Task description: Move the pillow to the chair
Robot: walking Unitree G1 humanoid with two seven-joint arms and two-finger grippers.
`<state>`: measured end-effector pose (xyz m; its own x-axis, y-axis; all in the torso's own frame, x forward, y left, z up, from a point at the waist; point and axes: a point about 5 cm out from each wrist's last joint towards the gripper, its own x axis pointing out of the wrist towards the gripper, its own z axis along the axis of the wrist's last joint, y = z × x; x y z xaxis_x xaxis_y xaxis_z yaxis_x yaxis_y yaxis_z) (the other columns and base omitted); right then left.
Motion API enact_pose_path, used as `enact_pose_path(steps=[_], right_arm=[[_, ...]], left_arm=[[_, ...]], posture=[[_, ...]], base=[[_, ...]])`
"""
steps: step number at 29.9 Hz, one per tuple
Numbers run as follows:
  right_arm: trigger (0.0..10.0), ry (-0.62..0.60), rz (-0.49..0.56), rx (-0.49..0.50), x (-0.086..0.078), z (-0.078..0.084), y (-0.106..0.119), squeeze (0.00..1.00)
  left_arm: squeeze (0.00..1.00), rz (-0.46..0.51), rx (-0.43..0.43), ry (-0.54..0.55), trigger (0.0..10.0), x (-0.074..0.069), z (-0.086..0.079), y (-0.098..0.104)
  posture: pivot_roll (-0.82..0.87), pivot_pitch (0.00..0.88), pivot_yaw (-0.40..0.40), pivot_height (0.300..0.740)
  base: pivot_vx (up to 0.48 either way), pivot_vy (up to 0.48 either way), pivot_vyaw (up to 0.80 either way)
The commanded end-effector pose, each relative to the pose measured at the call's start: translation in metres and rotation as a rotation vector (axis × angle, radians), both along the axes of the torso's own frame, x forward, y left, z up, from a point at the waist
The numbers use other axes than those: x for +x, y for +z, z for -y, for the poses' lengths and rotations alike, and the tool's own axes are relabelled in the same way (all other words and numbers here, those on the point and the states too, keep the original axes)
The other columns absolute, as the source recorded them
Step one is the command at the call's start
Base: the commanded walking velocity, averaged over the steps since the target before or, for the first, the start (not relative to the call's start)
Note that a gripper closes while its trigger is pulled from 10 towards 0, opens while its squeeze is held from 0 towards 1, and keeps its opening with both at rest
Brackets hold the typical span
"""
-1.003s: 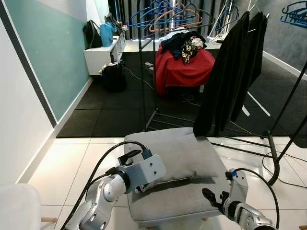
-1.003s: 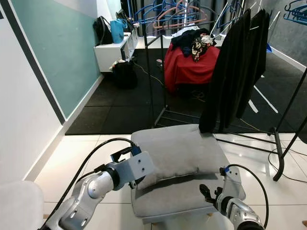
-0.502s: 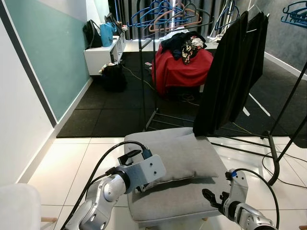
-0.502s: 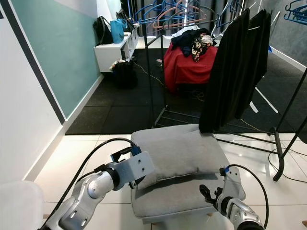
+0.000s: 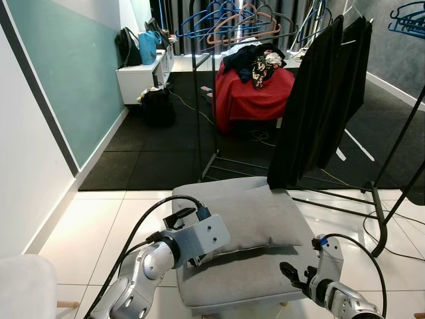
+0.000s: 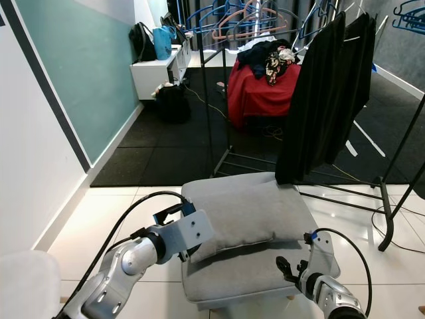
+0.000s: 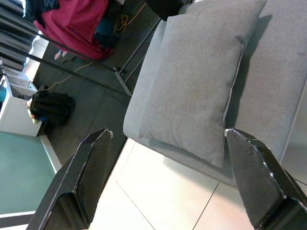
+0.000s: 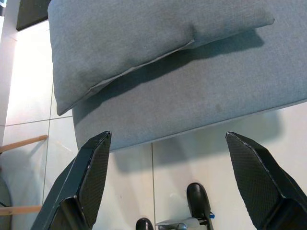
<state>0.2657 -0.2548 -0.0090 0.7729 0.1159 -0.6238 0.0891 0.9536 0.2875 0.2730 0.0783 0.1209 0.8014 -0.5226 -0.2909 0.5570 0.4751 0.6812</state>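
A grey pillow (image 5: pixel 255 216) lies flat on the grey padded seat of the chair (image 5: pixel 232 279), toward its back. My left gripper (image 5: pixel 194 258) hovers at the pillow's front left corner, open; in the left wrist view its fingers (image 7: pixel 96 163) stand wide apart either side of the pillow (image 7: pixel 201 81), with nothing held. My right gripper (image 5: pixel 292 272) hangs low at the chair's front right edge, also open. In the right wrist view its fingers (image 8: pixel 91 167) frame the seat's front edge (image 8: pixel 192 110) and the white floor tiles.
A clothes rack with black garments (image 5: pixel 319 100) stands right behind the chair, its base rail (image 5: pixel 378 226) on the floor to the right. Farther back are a red-covered heap of clothes (image 5: pixel 255 90), a white shelf unit (image 5: pixel 143 73) and a black bag (image 5: pixel 157 106). A wall runs along the left.
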Motion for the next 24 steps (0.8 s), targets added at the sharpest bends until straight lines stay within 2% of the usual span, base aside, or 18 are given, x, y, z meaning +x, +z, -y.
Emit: enact_pose_path(steps=[1,24], right_arm=[[10.0,-0.007,0.003,0.008,0.0007,0.0006,0.0009,0.0],[10.0,-0.008,0.002,0.007,-0.002,0.002,-0.0006,0.0]], left_arm=[[0.0,0.001,0.005,-0.008,10.0,0.0004,0.0017,0.0025],[0.0,0.0,0.002,-0.009,10.0,-0.0027,0.002,0.0016]], posture=[[-0.1,0.012,0.025,0.725],[-0.09,0.014,0.038,0.725]], base=[[0.0,0.0,0.0],[0.0,0.0,0.0]])
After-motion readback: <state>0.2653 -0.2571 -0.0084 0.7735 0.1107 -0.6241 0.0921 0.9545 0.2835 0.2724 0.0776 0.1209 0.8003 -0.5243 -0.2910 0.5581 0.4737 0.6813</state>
